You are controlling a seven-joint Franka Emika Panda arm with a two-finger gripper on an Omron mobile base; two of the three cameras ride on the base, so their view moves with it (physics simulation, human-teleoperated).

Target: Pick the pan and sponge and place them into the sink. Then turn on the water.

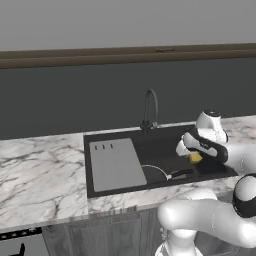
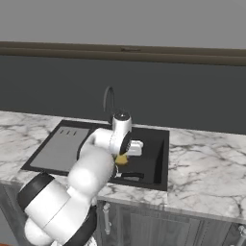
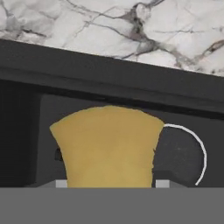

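My gripper hangs over the right part of the black sink, shut on the yellow-orange sponge. In the hand view the sponge sits between the finger pads, above the sink's floor. The round black pan lies inside the basin near its front wall, its handle pointing right, just left of and below the sponge. Part of its pale rim shows beside the sponge. From the right base view the sponge peeks out beside the arm. Water is out of view.
A dark arched faucet rises behind the sink. A grey drainboard panel covers the sink's left part. Marble counter runs on both sides, with a dark wall behind. The arm's white links cover the basin's middle in the right base view.
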